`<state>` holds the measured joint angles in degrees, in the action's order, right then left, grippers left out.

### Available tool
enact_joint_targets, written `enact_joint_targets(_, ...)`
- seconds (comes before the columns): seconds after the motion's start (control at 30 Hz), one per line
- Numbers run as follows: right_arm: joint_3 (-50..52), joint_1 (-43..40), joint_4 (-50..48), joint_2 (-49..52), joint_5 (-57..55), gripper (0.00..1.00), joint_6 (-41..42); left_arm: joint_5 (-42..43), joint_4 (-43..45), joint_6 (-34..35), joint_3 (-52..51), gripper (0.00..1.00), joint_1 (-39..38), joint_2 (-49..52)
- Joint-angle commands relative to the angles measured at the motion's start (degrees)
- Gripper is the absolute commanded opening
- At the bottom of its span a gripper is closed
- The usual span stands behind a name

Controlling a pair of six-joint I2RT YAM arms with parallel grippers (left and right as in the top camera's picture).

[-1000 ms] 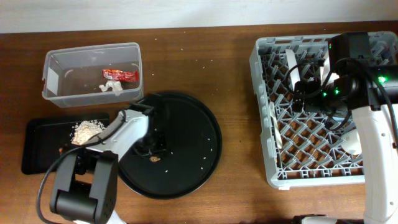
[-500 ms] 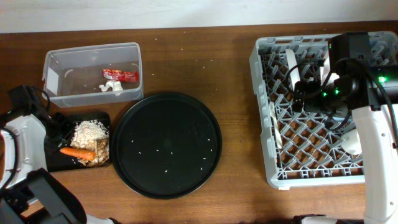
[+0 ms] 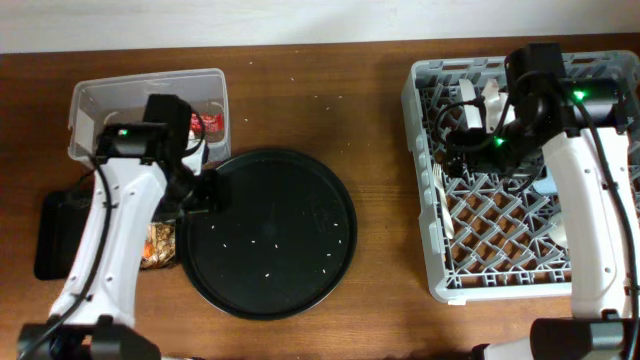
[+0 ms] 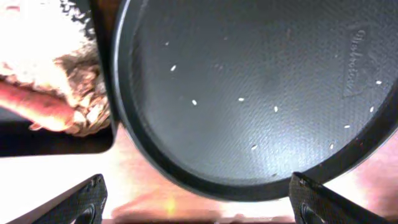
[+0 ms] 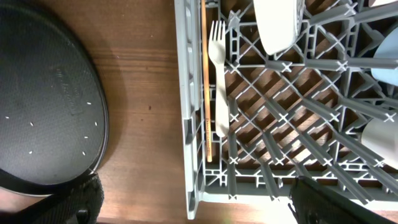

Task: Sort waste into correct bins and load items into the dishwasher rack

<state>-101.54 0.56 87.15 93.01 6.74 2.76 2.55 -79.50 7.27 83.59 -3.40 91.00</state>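
My left gripper (image 3: 205, 190) hangs open over the left rim of the round black platter (image 3: 270, 230), nothing between its fingers (image 4: 81, 200). Beside that rim, the black tray (image 4: 56, 140) holds an orange carrot (image 4: 37, 109), pale rice (image 4: 31, 37) and brown scraps (image 3: 158, 245). The clear tub (image 3: 100, 110) holds the red wrapper (image 3: 208, 122). My right gripper (image 3: 462, 150) is open above the left side of the grey dishwasher rack (image 3: 425, 250). In the rack lie a white fork (image 5: 219, 81), a white bowl (image 5: 280, 25), a light blue cup (image 5: 388, 56) and a white cup (image 5: 379, 137).
Loose rice grains (image 4: 194, 102) dot the platter. A thin wooden stick (image 5: 205, 81) lies along the rack's wall beside the fork. Brown tabletop (image 3: 380, 150) separates platter and rack. My left arm (image 3: 110, 230) crosses over part of the black tray.
My left arm has swung from the far left of the black tray to the platter's left rim, and its jaws have opened. The right arm shifted slightly left over the rack.
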Motion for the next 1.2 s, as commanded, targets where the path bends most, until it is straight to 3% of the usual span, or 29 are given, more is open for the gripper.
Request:
enact_joint_targets(0.0, 1.01, -0.20, -2.21, -6.73, -2.84, 0.99, 1.57, -1.29, 4.68, -1.79, -4.15, 0.93, 0.57, -10.36)
enact_joint_targets(0.1, 16.37, -0.22, -14.43, -24.52, -4.02, 0.99, 1.95, -1.31, 19.34, -1.77, -20.92, 0.94, 0.57, -32.57)
enact_joint_targets(0.13, 25.31, -0.22, -19.67, -33.40, -4.04, 0.99, 1.95, -1.31, 23.41, -1.77, -27.41, 0.99, 0.57, -41.35)
enact_joint_targets(0.2, 35.50, -0.22, -23.12, -45.22, -5.18, 0.99, 1.97, -1.29, 24.41, -1.77, -34.10, 0.99, 0.57, -52.28)
enact_joint_targets(0.27, 40.15, -0.20, -21.97, -53.48, -6.14, 0.99, 1.99, -1.22, 24.61, -1.73, -35.93, 0.99, 0.57, -56.37)
enact_joint_targets(0.33, 40.61, -0.20, -18.91, -58.07, -6.14, 0.99, 1.97, -1.29, 24.30, -1.77, -35.93, 0.99, 0.57, -56.89)
enact_joint_targets(0.6, 40.89, -0.07, -18.80, -58.69, -6.14, 0.99, 1.97, -1.29, 24.17, -1.77, -35.93, 0.99, 0.57, -56.89)
enact_joint_targets(0.67, 43.52, 0.13, -19.17, -63.78, -7.02, 0.99, 1.97, -1.29, 24.17, -1.77, -35.93, 0.99, 0.57, -56.89)
enact_joint_targets(0.73, 52.15, 2.19, -27.65, -73.40, -9.09, 0.99, 1.95, -1.29, 24.17, -1.77, -35.93, 0.99, 0.57, -56.89)
enact_joint_targets(0.83, 74.23, 2.93, -50.64, -87.84, -7.26, 0.99, 2.19, -1.29, 24.17, -1.77, -35.93, 0.99, 0.57, -56.89)
enact_joint_targets(0.87, 83.27, 2.93, -62.23, -92.91, -6.78, 0.99, 2.19, -1.29, 24.17, -1.77, -35.93, 0.99, 0.57, -56.89)
enact_joint_targets(1.0, 97.24, 2.91, -86.44, -92.80, -7.87, 0.99, 1.95, -1.29, 24.17, -1.77, -35.93, 0.99, 0.57, -56.89)
enact_joint_targets(1.17, 101.22, 2.91, -82.49, -92.80, -7.43, 0.99, 1.99, -1.29, 24.17, -1.77, -35.93, 0.99, 0.57, -56.89)
